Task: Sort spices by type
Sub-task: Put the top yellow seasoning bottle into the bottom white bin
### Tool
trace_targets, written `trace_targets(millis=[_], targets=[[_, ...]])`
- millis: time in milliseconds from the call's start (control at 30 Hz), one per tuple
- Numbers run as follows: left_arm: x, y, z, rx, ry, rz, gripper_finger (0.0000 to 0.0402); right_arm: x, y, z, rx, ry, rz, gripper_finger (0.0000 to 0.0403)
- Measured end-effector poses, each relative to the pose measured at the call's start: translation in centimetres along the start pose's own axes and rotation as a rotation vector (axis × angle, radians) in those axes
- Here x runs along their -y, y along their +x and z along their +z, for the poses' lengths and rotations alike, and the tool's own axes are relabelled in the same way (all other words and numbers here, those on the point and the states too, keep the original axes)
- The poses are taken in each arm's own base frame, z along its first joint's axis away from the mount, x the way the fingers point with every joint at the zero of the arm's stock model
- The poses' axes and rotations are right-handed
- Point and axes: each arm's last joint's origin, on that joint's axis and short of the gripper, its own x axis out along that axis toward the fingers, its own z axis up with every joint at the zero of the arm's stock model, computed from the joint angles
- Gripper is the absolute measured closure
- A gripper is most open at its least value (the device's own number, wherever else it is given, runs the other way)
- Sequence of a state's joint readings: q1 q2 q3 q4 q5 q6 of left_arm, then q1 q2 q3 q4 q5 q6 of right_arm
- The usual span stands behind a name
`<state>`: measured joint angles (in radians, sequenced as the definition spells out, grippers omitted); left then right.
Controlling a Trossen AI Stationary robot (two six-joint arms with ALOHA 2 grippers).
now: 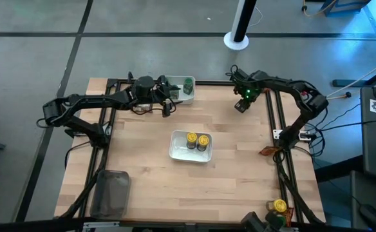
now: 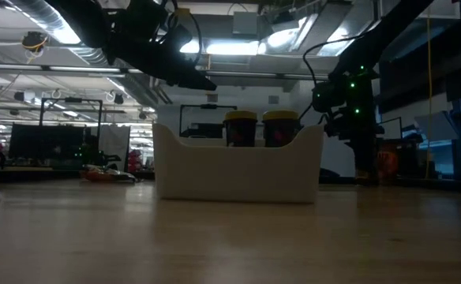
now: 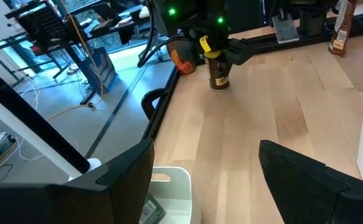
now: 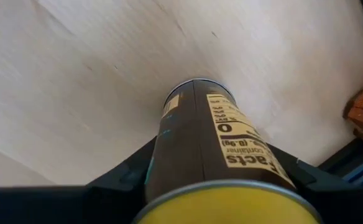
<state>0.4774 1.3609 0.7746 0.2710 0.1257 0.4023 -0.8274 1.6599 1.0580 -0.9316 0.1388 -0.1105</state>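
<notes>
Yellow-capped jar [image 4: 200, 149] upright on table, between jaws.

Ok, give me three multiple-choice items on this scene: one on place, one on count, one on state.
1. Where is the right gripper?
A. near the table's far right edge
B. over the centre bowl
C. at the grey tray

2. How many yellow-capped jars stand in the centre bowl?
A. none
B. two
C. four

3. How is the jar at the right gripper?
A. lying flat
B. upright between the fingers
C. inside a bowl

A: the high view shows it there. B: two yellow caps show. B: the left wrist view shows it standing.
</notes>
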Motion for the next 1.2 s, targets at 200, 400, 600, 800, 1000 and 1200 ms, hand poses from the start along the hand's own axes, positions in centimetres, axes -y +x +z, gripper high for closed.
trace_targets(millis=[200,400,600,800,1000,1200], targets=[[0.0,0.0,0.1,0.007,0.033,0.009,0.0125,-1.5,-2.2,-0.3,0.083,-0.055,-0.013,0.0206],[-0.1,0.0,0.1,0.007,0.018,0.010,0.0125,-4.0,-6.0,0.2,0.218,-0.140,-0.011,0.0206],[0.0,0.0,0.0,0.000,-0.007,0.007,0.0125,-7.6,-10.0,1.2,0.368,-0.248,0.014,0.0205],[0.2,0.0,0.0,-0.005,-0.033,-0.003,0.0125,-11.3,-13.6,1.3,0.514,-0.338,0.060,0.0204],[1.9,0.2,0.7,0.012,-0.031,-0.058,0.0125,-14.6,-15.1,1.0,0.643,-0.434,0.144,0.0205],[3.6,0.2,1.5,0.048,-0.016,-0.112,0.0125,-17.2,-15.4,0.7,0.702,-0.512,0.196,0.0204]])
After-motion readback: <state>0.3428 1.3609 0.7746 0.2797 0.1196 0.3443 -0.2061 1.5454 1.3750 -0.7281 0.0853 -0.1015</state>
